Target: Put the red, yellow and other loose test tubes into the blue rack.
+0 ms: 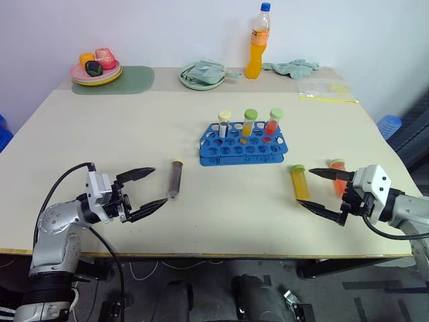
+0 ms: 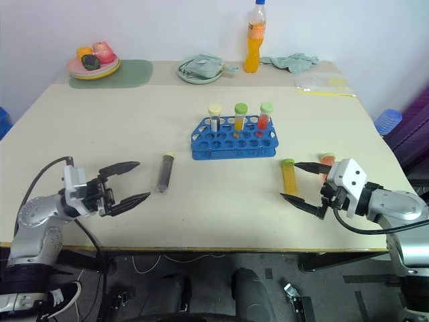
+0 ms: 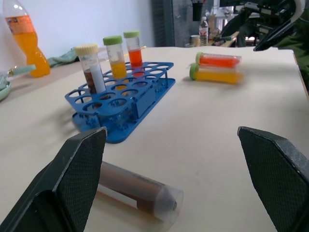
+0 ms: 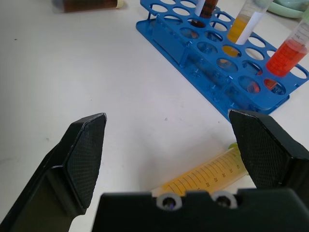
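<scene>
A blue rack (image 1: 242,143) is seen near the middle of the cream table (image 1: 134,127). In its second row from the back 3 capped tubes stand upright: a dark-filled tube with a pale yellow cap (image 1: 224,125), a yellow-filled tube with a green cap (image 1: 249,123) and a red-filled tube with a green cap (image 1: 273,122).

3 loose tubes lie flat on the table. A brown tube (image 1: 175,178) lies at about 8 o'clock from the rack, apart from it. A yellow tube (image 1: 301,182) with a green cap lies at about 4 o'clock from the rack, and a red tube (image 1: 338,172) is seen just beside it, farther to the right. Printed graduation marks are seen along the yellow tube in the right wrist view, with "20" and "30" readable.

The left gripper (image 1: 151,190) is held released, its 2 fingers spread wide, just beside the brown tube and grasping nothing. The right gripper (image 1: 315,190) is likewise released and empty, its fingers spread beside the yellow and red tubes.

At the table's far edge, 12 o'clock from the rack, an orange drink bottle (image 1: 257,43) with a blue cap stands; its label cannot be read. A plate of fruit (image 1: 96,67) on a green mat (image 1: 134,79), a green dish (image 1: 201,75), a crumpled cloth (image 1: 291,67) and a clear bag (image 1: 326,89) are also seen there.
</scene>
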Tool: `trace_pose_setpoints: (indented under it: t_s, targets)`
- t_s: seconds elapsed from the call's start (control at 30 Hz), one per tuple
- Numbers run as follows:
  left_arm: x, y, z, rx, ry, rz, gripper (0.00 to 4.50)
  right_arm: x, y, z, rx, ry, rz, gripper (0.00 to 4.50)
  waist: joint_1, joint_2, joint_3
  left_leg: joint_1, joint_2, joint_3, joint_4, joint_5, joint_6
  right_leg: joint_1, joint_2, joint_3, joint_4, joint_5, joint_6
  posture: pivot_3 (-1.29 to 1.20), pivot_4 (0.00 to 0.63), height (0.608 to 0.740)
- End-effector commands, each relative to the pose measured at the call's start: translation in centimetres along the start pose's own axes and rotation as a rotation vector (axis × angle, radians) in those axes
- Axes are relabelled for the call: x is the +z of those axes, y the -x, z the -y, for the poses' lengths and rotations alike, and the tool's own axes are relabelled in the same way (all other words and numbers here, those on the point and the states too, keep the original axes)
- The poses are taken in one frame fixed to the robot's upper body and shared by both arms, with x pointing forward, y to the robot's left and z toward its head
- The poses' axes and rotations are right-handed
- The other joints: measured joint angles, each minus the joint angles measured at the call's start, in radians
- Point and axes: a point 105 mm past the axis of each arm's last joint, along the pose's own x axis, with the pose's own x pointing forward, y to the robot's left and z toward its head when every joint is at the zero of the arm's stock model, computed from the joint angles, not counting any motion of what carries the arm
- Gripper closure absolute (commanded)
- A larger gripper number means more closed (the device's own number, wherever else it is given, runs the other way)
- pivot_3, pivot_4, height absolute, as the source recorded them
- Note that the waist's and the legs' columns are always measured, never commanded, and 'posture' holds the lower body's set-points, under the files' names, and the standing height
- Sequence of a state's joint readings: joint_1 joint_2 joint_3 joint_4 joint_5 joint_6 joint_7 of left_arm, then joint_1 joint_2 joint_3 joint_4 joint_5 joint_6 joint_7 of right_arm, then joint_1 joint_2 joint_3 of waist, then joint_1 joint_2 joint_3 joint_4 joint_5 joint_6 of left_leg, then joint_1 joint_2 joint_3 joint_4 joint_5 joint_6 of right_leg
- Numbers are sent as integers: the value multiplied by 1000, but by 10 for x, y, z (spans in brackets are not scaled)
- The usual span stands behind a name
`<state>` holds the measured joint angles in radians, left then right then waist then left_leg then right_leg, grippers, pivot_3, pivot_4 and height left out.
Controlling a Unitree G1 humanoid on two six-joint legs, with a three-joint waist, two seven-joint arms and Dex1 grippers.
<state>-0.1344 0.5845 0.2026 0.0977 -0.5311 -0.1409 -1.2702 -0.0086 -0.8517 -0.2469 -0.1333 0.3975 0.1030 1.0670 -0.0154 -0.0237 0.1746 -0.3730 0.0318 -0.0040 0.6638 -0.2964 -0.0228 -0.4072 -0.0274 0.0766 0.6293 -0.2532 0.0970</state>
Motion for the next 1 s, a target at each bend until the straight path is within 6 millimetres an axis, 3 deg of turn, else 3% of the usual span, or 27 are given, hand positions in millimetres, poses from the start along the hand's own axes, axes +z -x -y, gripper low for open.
trace_pose_setpoints:
  t_s: [0.03,0.3,0.43,0.63,0.77,0.87,1.0]
  targets:
    - [6,0,-5,-8,-40,5,28,10,1,2,-14,32,25,0,0,0,0,0,0,0,0,0,0,0,0,0,0,0,0,0,150,740]
    - [11,-14,-10,-26,-47,36,28,12,5,11,-50,27,28,0,0,0,0,0,0,0,0,0,0,0,0,0,0,0,0,0,150,740]
    - [16,-20,-15,-25,-33,71,28,22,4,15,-85,19,61,0,1,0,0,0,0,0,0,0,0,0,0,0,0,0,0,0,150,740]
    - [16,-30,-17,-23,-5,96,28,26,-4,41,-211,-69,40,0,-4,0,0,0,0,0,0,0,0,0,1,0,0,1,2,0,150,740]
    - [11,-35,-10,-76,26,84,28,41,-4,63,-347,-121,86,0,-2,0,0,0,0,-1,0,0,0,0,1,0,0,1,2,0,150,740]
    - [10,-36,-12,-87,19,81,28,46,-7,63,-367,-130,66,0,2,0,0,-1,0,-1,0,0,0,0,0,0,0,1,1,0,150,740]
    - [16,-46,-16,-92,0,97,28,26,-11,74,-437,-198,-123,0,1,0,0,-1,0,-1,0,0,0,0,0,0,0,0,0,0,150,740]
